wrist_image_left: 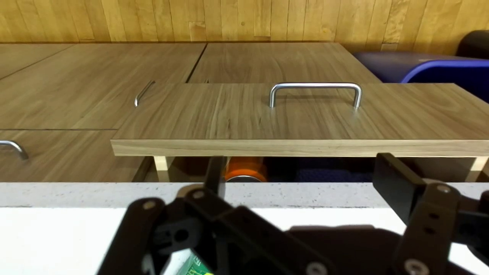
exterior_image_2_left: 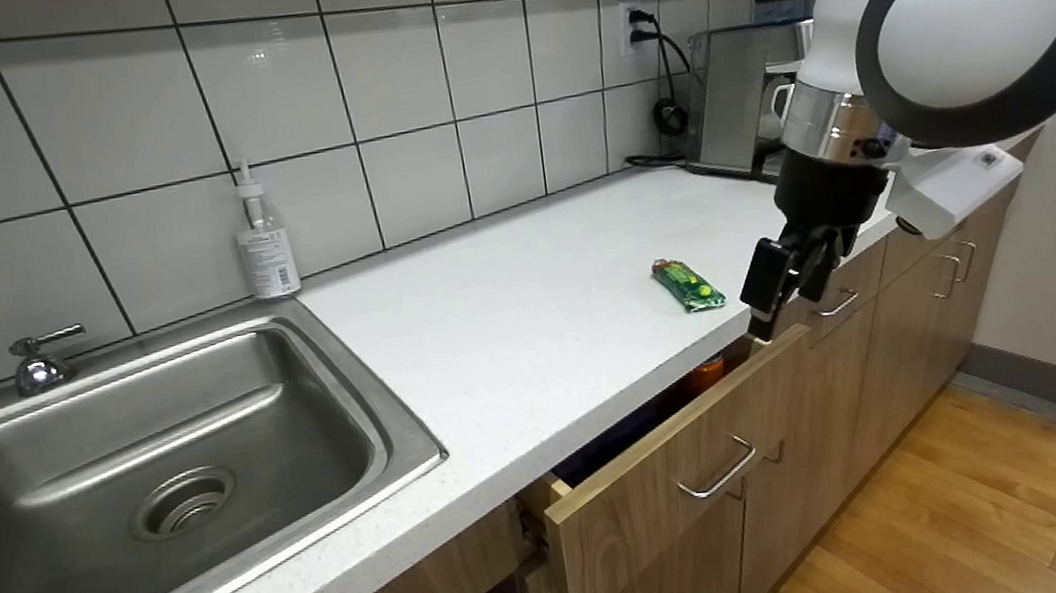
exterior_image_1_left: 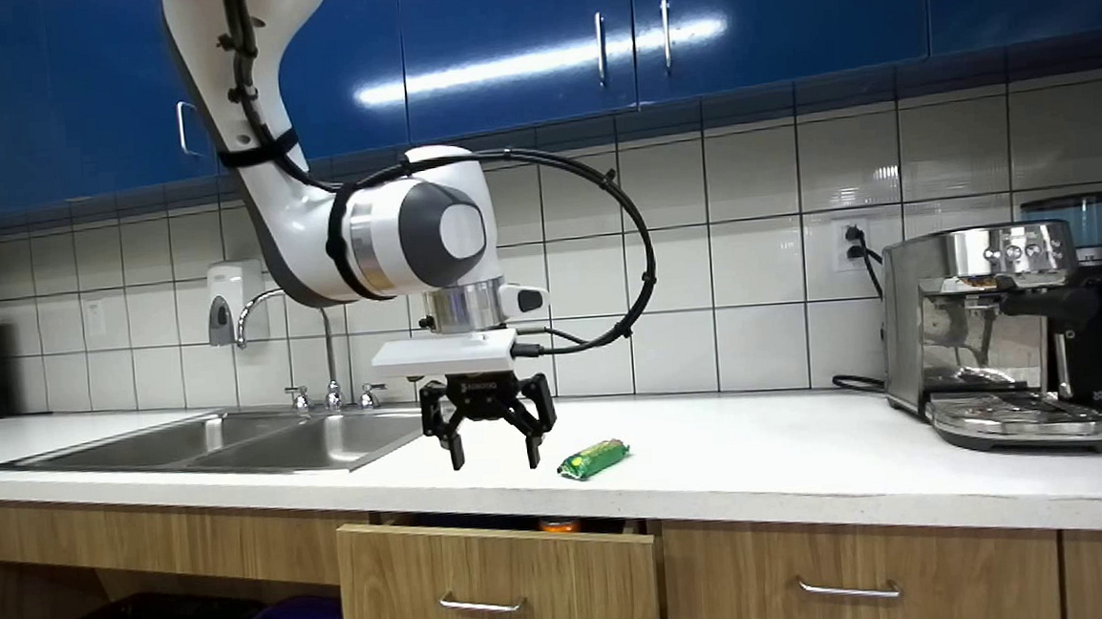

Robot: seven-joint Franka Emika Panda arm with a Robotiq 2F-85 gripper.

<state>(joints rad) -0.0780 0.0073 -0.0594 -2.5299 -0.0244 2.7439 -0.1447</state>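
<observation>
1. Here's the claw (exterior_image_1_left: 495,461), hanging in mid-air and pointing down, its two fingers spread wide apart.
2. And there's the green packet (exterior_image_2_left: 688,285), lying flat on the white surface (exterior_image_2_left: 509,309) near the front edge, close by the claw but not touching it.
3. In both exterior views the packet sits off to the side of the fingers, lower than the claw's body, rather than between them.
4. Wrist view now: just a corner of the packet peeks out at the bottom, partly hidden behind the claw, while the fingertips show over the surface's front edge.
5. Below the claw, the wooden drawer (exterior_image_2_left: 645,514) juts partly open, a round orange container (exterior_image_2_left: 706,374) showing inside.
6. In an exterior view, the steel sink (exterior_image_1_left: 348,437) is off to the left, the espresso machine (exterior_image_1_left: 992,321) well away to the right.
</observation>
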